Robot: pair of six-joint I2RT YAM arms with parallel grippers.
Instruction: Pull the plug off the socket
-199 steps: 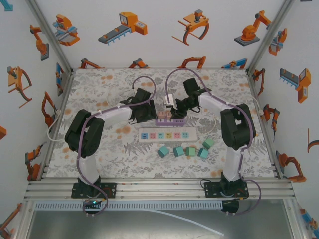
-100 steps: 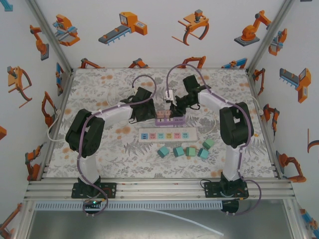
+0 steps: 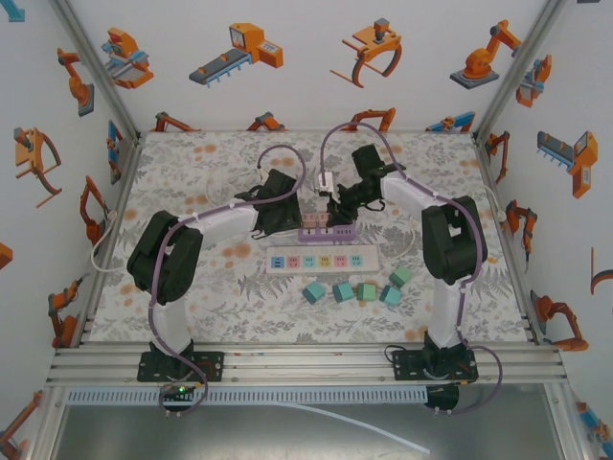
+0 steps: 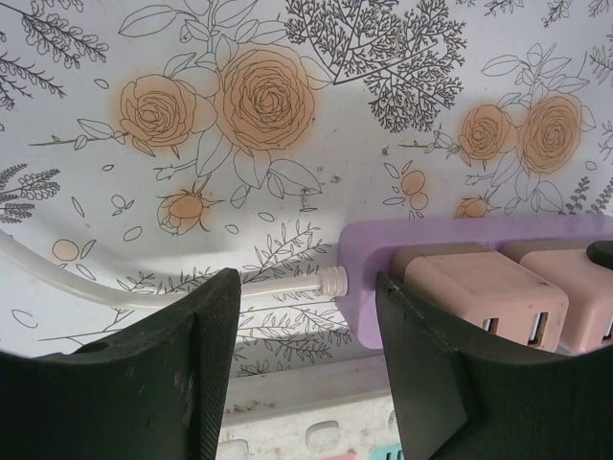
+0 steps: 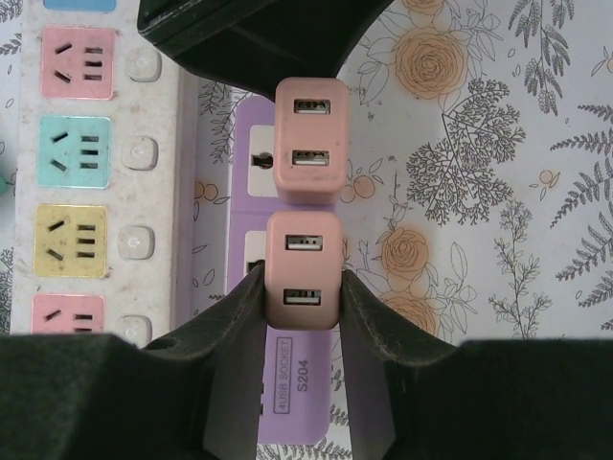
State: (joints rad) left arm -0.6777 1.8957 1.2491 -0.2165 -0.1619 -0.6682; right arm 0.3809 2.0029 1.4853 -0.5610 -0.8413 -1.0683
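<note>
The right gripper point(image 5: 302, 284) is clamped on the near plug point(image 5: 302, 257), 1 of 2 pink ones on the purple socket point(image 5: 302, 388); the far plug point(image 5: 309, 141) stands just beyond it. The left gripper point(image 4: 306, 321) is partly open, holding nothing, astride the socket's cable point(image 4: 144, 290) end. A white strip point(image 5: 91, 172) lies alongside.

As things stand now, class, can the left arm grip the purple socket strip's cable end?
Probably yes: the left gripper is open with the purple socket strip's cable end between its fingers, nothing blocking; the right gripper holds a pink USB plug farther along.
</note>
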